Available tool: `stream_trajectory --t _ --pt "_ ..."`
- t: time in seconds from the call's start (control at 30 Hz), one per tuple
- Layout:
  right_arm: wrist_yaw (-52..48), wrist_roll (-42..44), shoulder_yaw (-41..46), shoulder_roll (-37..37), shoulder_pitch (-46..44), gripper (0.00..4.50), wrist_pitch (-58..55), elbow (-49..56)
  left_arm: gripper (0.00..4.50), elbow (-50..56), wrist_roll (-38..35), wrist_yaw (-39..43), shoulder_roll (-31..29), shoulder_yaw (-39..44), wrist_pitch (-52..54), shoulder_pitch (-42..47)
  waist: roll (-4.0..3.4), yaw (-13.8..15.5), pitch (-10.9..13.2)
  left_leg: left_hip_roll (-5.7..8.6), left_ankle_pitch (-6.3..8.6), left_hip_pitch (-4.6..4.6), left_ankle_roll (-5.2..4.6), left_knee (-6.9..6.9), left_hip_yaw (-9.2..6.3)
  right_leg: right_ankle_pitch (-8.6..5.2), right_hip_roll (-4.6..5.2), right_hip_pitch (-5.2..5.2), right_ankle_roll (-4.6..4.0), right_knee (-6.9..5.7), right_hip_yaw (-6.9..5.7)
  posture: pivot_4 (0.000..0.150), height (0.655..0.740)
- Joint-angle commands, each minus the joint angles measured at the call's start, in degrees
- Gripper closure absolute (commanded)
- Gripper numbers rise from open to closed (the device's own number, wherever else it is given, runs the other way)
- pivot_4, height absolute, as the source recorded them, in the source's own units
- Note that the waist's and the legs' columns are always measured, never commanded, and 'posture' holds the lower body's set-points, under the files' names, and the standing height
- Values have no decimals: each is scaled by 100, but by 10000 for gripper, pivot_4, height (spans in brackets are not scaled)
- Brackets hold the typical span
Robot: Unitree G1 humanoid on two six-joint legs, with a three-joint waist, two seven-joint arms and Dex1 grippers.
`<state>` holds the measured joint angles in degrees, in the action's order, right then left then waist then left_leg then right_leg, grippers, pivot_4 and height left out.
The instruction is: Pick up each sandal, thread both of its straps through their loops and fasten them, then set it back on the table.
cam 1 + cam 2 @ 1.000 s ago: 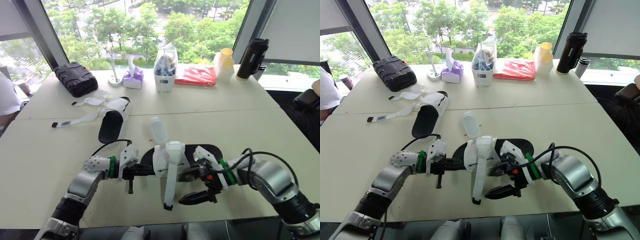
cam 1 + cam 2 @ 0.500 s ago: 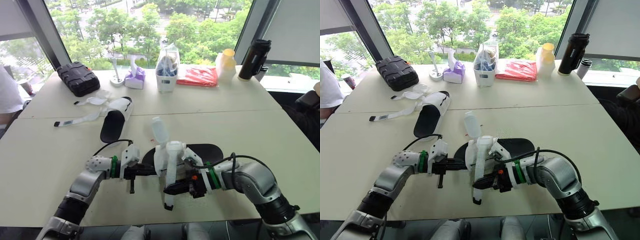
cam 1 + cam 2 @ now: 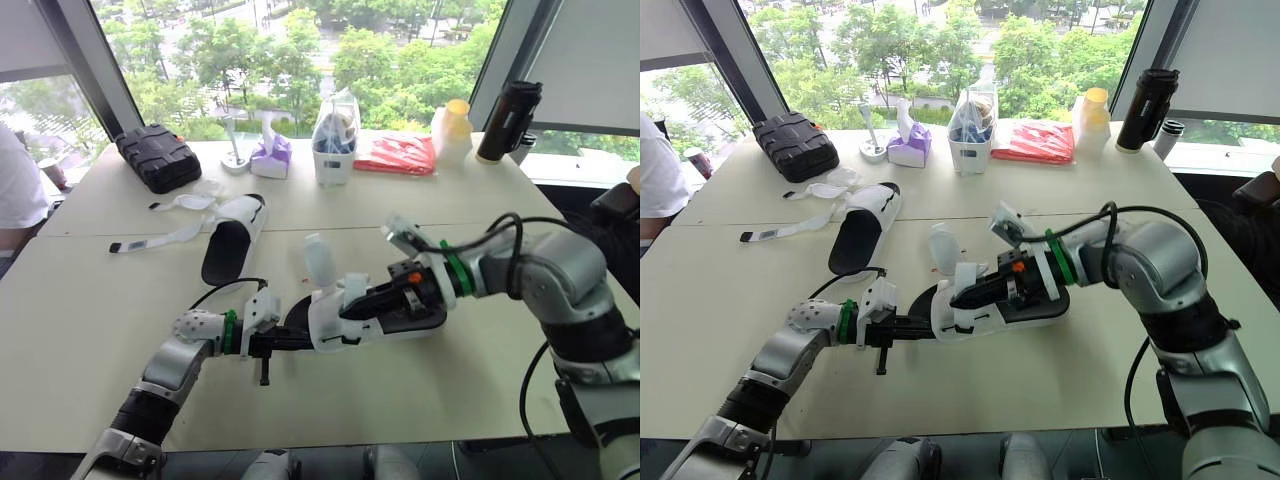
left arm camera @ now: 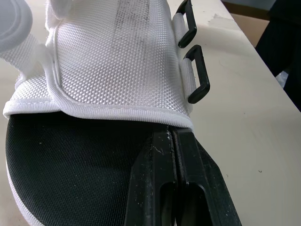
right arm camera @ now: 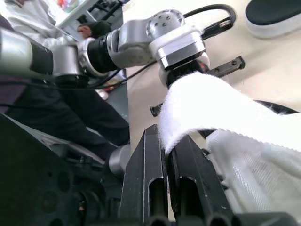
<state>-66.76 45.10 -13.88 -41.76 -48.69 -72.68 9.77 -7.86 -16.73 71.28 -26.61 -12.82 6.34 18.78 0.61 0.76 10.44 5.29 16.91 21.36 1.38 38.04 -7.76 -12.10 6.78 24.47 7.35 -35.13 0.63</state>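
The near sandal (image 3: 385,315), black sole with a white upper, lies tilted at the table's front centre. My left gripper (image 3: 300,342) is shut on the edge of its sole; in the left wrist view the fingers (image 4: 171,155) pinch just below the upper, near two black loops (image 4: 197,77). My right gripper (image 3: 348,312) is shut on a white strap (image 5: 197,101), drawn across the upper. A second strap (image 3: 318,262) stands upright behind. The other sandal (image 3: 228,238) lies further back on the left, its straps (image 3: 150,240) loose on the table.
Along the far edge stand a black case (image 3: 152,157), a purple tissue box (image 3: 264,155), a white container holding a bag (image 3: 332,150), a red packet (image 3: 393,153), a yellow-capped bottle (image 3: 452,128) and a black flask (image 3: 505,118). A person's white sleeve (image 3: 15,190) shows at the left.
My right gripper went from open to shut on the strap that hung down in front, then lifted it up and across the sandal. The left gripper kept its hold.
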Motion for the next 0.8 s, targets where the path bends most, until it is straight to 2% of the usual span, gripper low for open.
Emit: stream_trajectory --t 0.03,0.13,0.3,0.57,0.8 --pt "-551 -423 -480 18 -563 44376 436 -810 45000 -104 197 -38 23 -206 26 -82 -1 -6 0 1 0 1 -1 0 5 0 1 3 0 0 4 1500 7400" --pt "-972 -959 -1019 70 -783 44376 986 -1482 45000 -40 211 -67 17 -216 10 -135 -2 -4 0 1 0 1 -1 0 4 1 1 6 0 -1 3 1500 7400" --pt "-1520 -1527 -1410 191 -1058 44376 1510 -2288 45000 49 226 -104 -9 -220 0 -202 -2 -12 0 1 1 2 -1 0 6 1 1 8 0 -1 5 1500 7400" --pt "-2081 -2113 -1620 319 -1295 44376 1902 -2858 45000 100 227 -157 -29 -195 19 -235 -3 -9 0 1 3 3 -1 0 3 1 1 10 0 -1 5 1500 7400" --pt "-2495 -2544 -1807 276 -1279 44376 2176 -2904 45000 104 230 -199 -14 -202 26 -236 -4 -5 0 2 3 4 0 0 2 1 2 11 0 -2 5 1500 7400"
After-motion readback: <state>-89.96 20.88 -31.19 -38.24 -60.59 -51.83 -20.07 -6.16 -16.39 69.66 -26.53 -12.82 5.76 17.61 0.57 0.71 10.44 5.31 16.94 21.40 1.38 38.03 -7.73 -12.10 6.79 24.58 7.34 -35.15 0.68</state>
